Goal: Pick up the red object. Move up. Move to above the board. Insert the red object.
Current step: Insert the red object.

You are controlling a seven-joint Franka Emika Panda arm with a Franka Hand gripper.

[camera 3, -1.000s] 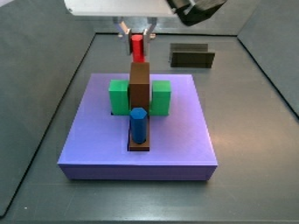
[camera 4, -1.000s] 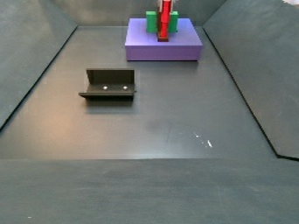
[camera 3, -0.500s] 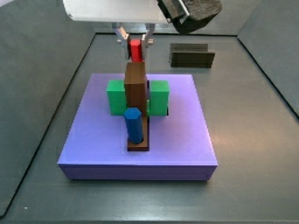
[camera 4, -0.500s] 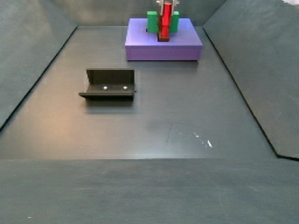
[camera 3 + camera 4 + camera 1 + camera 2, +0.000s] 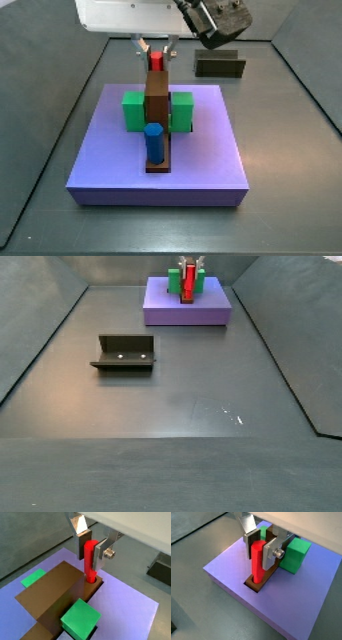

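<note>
Your hand pinches the red peg upright, lower end in the brown board at the purple slab's far edge; open bench beyond.

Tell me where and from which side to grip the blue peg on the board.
Grip the blue peg on its upper half, coming straight down from above. It stands upright in the board, its lower end hidden, the green blocks farther back. The end effector is shut on the red object.
</note>
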